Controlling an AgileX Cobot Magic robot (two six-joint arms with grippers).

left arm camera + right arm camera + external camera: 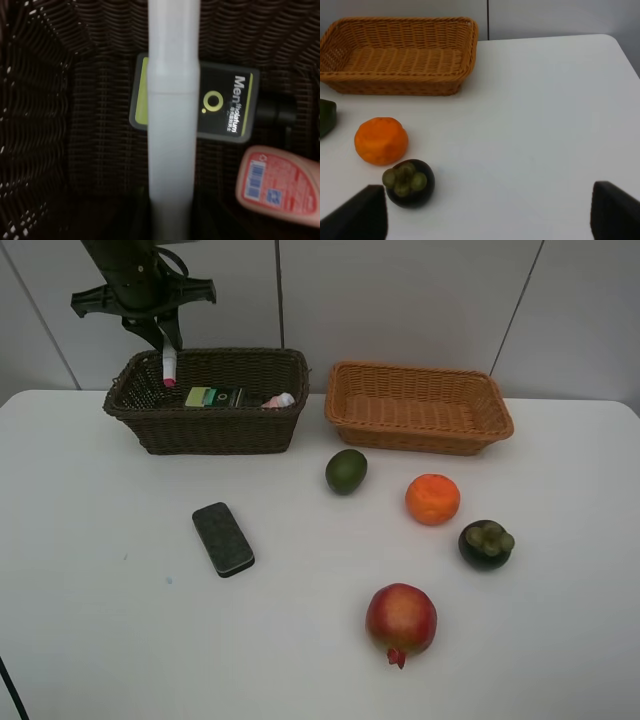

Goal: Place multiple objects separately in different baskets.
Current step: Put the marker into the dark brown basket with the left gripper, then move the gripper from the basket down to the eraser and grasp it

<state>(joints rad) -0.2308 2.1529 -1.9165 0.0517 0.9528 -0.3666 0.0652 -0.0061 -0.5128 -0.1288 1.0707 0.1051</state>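
My left gripper [165,340] is shut on the white marker [169,367] and holds it pink tip down over the left end of the dark brown basket [200,425]. In the left wrist view the marker [172,125] hangs above the dark green pump bottle [225,107] and the pink small bottle [280,185], which lie in the basket. On the table lie the black flat case [223,538], avocado [346,471], orange [432,499], mangosteen [486,544] and pomegranate [401,620]. The light tan basket [420,430] holds nothing. My right gripper [487,215] is open above the table, near the mangosteen [409,182].
The white table ends close to the right in the right wrist view. A grey panelled wall stands right behind both baskets. The right arm does not show in the exterior high view.
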